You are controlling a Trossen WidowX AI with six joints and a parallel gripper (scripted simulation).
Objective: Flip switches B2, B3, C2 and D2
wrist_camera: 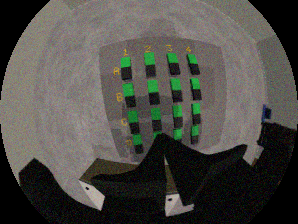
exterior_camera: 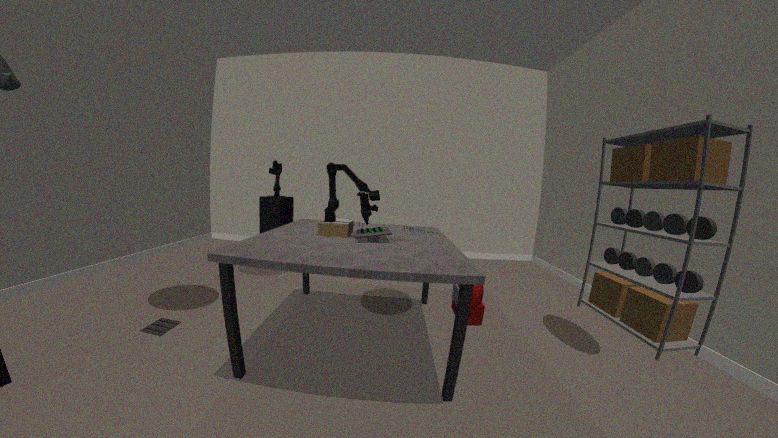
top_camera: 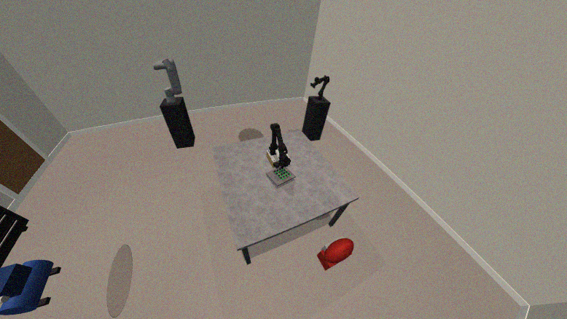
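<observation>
The grey switch panel (top_camera: 272, 176) (wrist_camera: 214, 100) lies on the table, its rocker switches in rows A to D and columns 1 to 4. Each visible switch has a green far half and a black near half. Switches B2 (wrist_camera: 153, 92), B3 (wrist_camera: 176, 90) and C2 (wrist_camera: 156, 120) show fully in the wrist view. Switch D2 (wrist_camera: 157, 134) is mostly hidden behind the fingertips. Which ends are raised is too unclear to tell. My gripper (exterior_camera: 366, 223) (wrist_camera: 160, 137) is shut and empty, pointing down above the panel's near part, apart from the switches.
A box (top_camera: 270, 159) (exterior_camera: 334, 229) stands on the table (top_camera: 253, 221) (exterior_camera: 304, 258) beside the arm's base, on the near side of the panel. Two other arms stand on black pedestals (top_camera: 178, 124) (top_camera: 315, 119) away from the table. A shelf rack (exterior_camera: 664, 236) stands far off.
</observation>
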